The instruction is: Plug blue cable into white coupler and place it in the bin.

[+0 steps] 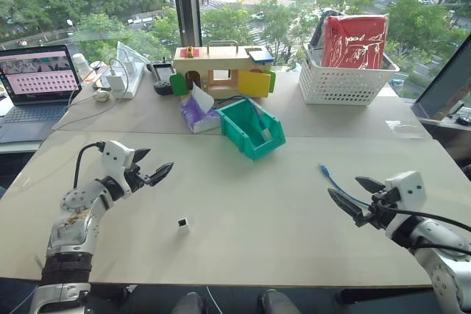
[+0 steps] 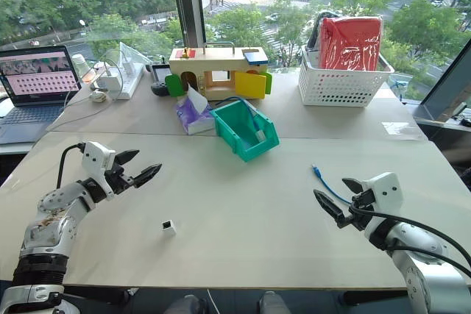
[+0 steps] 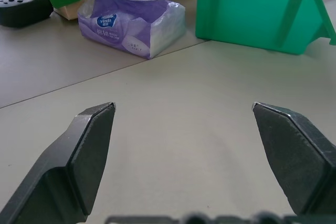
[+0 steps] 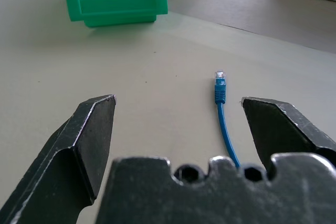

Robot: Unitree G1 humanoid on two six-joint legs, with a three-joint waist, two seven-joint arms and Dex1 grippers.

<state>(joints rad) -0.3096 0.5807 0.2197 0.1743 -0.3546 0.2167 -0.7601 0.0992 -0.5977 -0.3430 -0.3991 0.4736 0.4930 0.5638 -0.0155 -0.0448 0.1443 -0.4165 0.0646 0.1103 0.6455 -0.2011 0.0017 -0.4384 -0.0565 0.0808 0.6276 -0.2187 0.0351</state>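
Beige tabletop bears a thin blue cable (image 4: 222,113) with clear plug tip; both grippers gape wide, empty.

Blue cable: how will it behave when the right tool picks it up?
The blue cable looks thin, so it will probably droop either side of the grip. Its clear plug end could swing. It seems light and lies flat, so it may slide when nudged.

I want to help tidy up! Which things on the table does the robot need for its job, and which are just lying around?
Needed for the job:
- blue cable
- white coupler
- bin
- left gripper and right gripper, both open and empty

Just lying about:
- tissue pack
- white lattice basket
- wooden toy house
- laptop
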